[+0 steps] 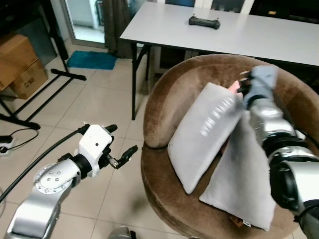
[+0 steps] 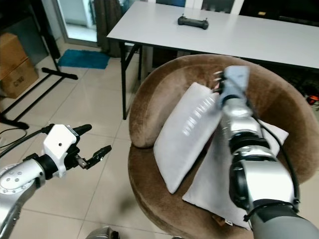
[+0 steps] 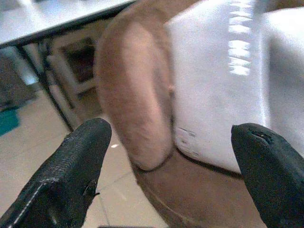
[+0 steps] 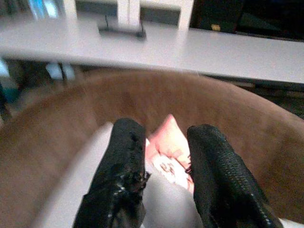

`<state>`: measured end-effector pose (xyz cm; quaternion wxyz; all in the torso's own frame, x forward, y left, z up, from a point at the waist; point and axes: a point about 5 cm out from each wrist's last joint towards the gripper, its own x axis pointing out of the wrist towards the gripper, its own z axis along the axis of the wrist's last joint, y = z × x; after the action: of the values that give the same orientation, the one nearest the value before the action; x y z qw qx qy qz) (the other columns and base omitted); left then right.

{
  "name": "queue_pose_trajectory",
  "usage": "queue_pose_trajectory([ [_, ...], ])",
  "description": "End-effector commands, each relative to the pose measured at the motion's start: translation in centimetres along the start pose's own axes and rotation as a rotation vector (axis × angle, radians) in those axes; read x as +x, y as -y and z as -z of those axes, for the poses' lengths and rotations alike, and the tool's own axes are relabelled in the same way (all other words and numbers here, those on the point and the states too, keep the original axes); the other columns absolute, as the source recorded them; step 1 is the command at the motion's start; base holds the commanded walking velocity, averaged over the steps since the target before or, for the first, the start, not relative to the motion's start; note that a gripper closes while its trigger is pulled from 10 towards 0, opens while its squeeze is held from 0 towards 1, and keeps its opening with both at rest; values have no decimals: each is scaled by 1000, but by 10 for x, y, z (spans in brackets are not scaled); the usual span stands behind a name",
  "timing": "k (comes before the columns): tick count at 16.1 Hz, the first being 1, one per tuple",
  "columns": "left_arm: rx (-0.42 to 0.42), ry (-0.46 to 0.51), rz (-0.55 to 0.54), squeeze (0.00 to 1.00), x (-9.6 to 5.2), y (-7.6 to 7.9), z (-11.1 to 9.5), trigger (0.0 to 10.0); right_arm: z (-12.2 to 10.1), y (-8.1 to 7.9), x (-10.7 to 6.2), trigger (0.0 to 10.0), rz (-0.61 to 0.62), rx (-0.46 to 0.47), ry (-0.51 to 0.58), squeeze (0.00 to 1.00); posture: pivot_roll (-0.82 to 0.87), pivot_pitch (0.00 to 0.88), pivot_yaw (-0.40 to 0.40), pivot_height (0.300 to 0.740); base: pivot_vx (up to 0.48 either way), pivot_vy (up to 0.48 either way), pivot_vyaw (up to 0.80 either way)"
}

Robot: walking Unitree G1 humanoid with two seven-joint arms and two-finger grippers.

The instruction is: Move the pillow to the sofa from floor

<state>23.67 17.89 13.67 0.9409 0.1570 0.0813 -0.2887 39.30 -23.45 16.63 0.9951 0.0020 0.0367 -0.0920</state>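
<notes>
A grey pillow (image 1: 204,134) leans upright inside the round brown sofa chair (image 1: 159,104), overlapping a second grey pillow (image 1: 244,179) that lies on the seat. My right gripper (image 1: 242,84) is at the upright pillow's top corner. In the right wrist view its fingers (image 4: 126,156) stand apart, with a pinkish thing behind that pillow (image 4: 166,152) seen between them. My left gripper (image 1: 123,138) hangs open over the tiled floor just left of the sofa, with nothing between its fingers (image 3: 80,161); the sofa's rim (image 3: 137,104) lies ahead of it.
A grey table (image 1: 224,35) with a black controller (image 1: 204,21) stands right behind the sofa. Cardboard boxes (image 1: 17,64), a black stand's legs (image 1: 50,89) and a cable lie on the floor at left. A blue mat (image 1: 91,59) lies farther back.
</notes>
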Motion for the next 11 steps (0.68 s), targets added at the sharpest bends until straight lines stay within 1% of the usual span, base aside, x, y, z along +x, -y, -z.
queue_pose_trajectory([
  [1,9,8,-77,0,3,-2,1,10000,0,11,-5,10000,-37,75,73,1000,67,0,-38,740,0,0,0],
  [2,15,18,-109,0,3,-4,0,10000,1,13,-8,10000,-48,84,90,1000,63,0,-34,740,0,0,0],
  [3,11,28,-150,0,3,-6,-1,10000,3,13,-11,10000,-74,82,101,1000,43,0,-13,740,0,0,0],
  [4,1,38,-198,0,3,-9,-2,10000,5,13,-18,10000,-97,74,117,1000,38,0,-10,740,0,0,0],
  [5,1,57,-251,0,2,-11,-6,10000,7,10,-33,10000,-122,57,137,1000,19,0,2,740,0,0,0],
  [6,-1,76,-302,0,1,-13,-9,10000,10,1,-56,10000,-143,75,142,1000,10,0,7,740,0,0,0],
  [7,0,88,-333,0,0,-14,-11,10000,11,-5,-73,10000,-158,95,144,1000,8,0,8,740,0,0,0],
  [8,-5,99,-351,0,1,-15,-13,10000,14,-13,-89,10000,-164,117,136,537,5,0,7,740,0,-307,-719],
  [9,-8,108,-360,0,3,-16,-15,10000,24,-23,-106,10000,-155,163,117,0,-2,0,13,740,0,-368,-788],
  [10,-9,124,-374,0,7,-17,-19,10000,42,-37,-132,10000,-140,210,73,0,-8,0,21,740,0,-375,-800],
  [11,-6,128,-378,0,9,-18,-20,10000,47,-40,-139,10000,-139,214,62,0,-6,0,24,740,0,-375,-800],
])
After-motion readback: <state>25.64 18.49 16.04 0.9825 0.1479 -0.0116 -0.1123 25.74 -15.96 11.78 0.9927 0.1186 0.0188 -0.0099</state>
